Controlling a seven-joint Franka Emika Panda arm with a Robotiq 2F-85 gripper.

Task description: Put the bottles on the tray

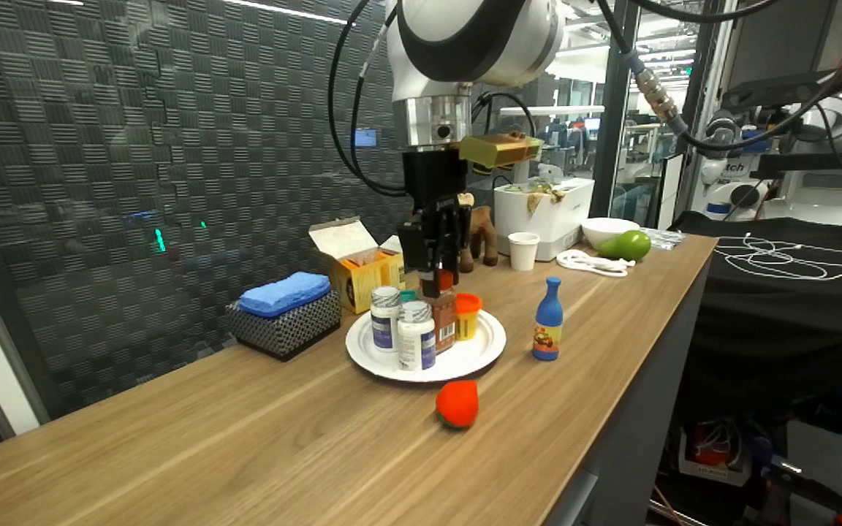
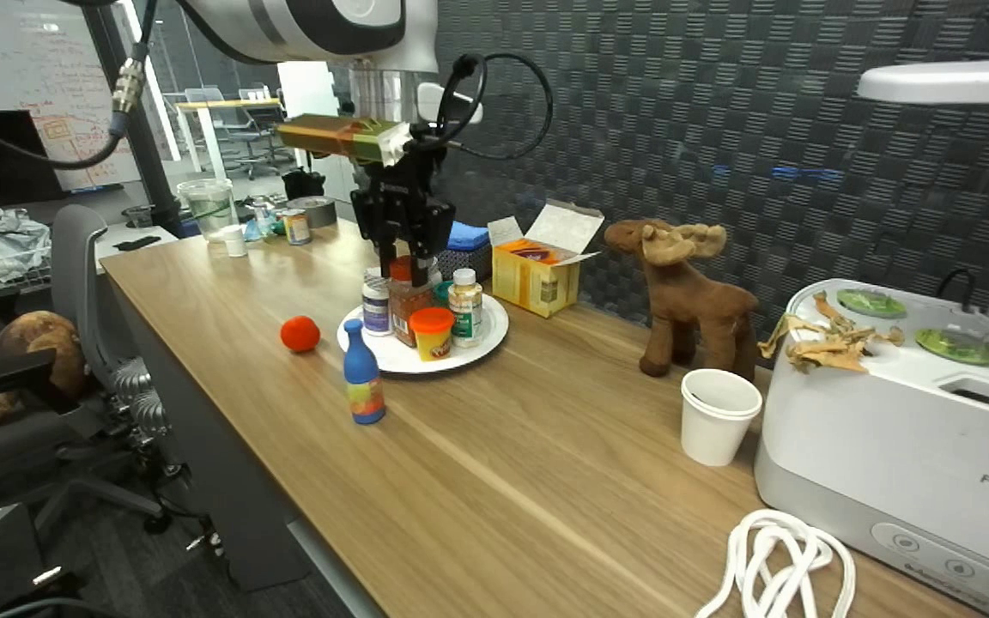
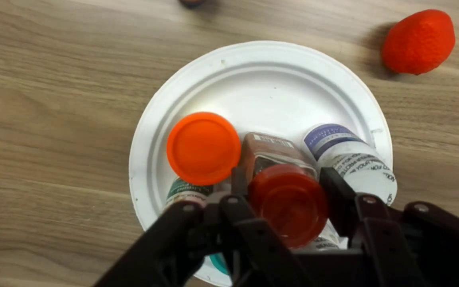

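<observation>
The tray is a round white plate (image 1: 492, 342) (image 2: 494, 324) (image 3: 277, 91). My gripper (image 1: 441, 277) (image 2: 403, 273) (image 3: 286, 186) points down over it, its fingers against both sides of a red cap. The red-capped bottle (image 1: 444, 325) (image 2: 409, 316) (image 3: 289, 207) is upright among the others, its base at the plate. Also on the plate are white purple-labelled bottles (image 1: 416, 345) (image 3: 329, 139), an orange-lidded yellow jar (image 1: 467, 325) (image 2: 433, 335) (image 3: 203, 147), a green-labelled bottle (image 2: 465, 307) and a teal-capped item (image 3: 218, 263), mostly hidden.
A blue bottle-shaped toy (image 1: 548, 321) (image 2: 364, 378) and a red strawberry-like toy (image 1: 457, 403) (image 3: 418, 42) lie near the plate. Behind it are an open yellow box (image 2: 537, 279) and a dark box with a blue cloth (image 1: 286, 321). A brown moose toy (image 2: 692, 292) stands farther along.
</observation>
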